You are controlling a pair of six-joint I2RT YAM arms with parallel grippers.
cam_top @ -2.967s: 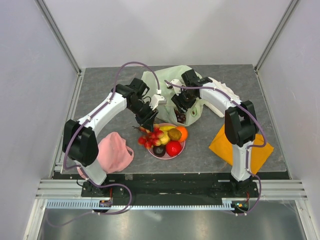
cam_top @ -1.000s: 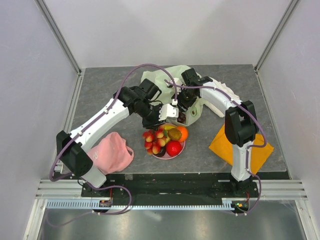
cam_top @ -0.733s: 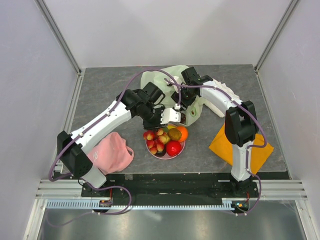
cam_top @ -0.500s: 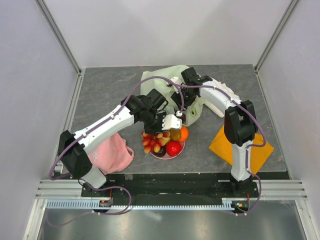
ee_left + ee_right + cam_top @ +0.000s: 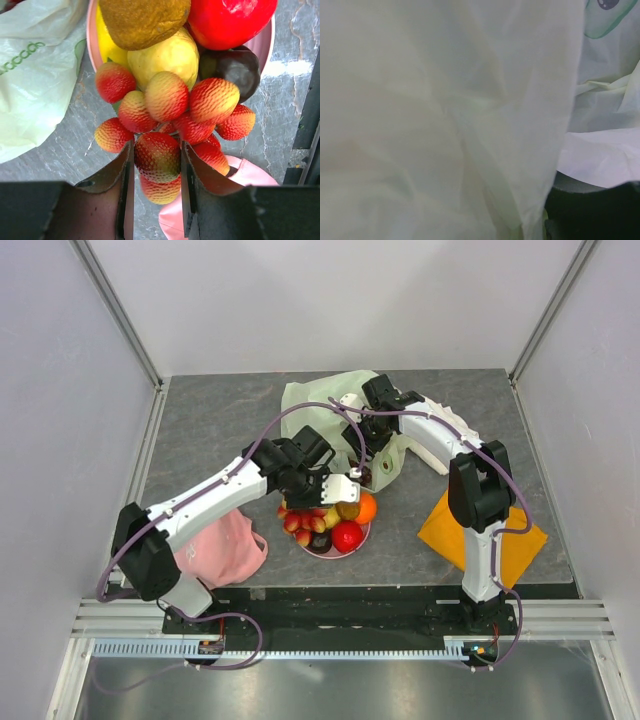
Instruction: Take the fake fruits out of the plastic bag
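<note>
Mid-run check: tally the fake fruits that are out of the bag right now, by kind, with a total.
red apple: 1
orange: 1
brown fruit: 1
dark plum: 1
bright yellow fruit: 1
pale yellow fruit: 1
berry cluster: 1, gripped by the left end effector
Total: 7

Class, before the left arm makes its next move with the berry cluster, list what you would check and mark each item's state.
1. Berry cluster held in left end effector: ok.
2. Cluster fully on the pink plate: not ok, it overhangs the rim.
3. Right end effector gripping the plastic bag: cannot tell, its camera shows only film.
4. Bag emptied: cannot tell.
</note>
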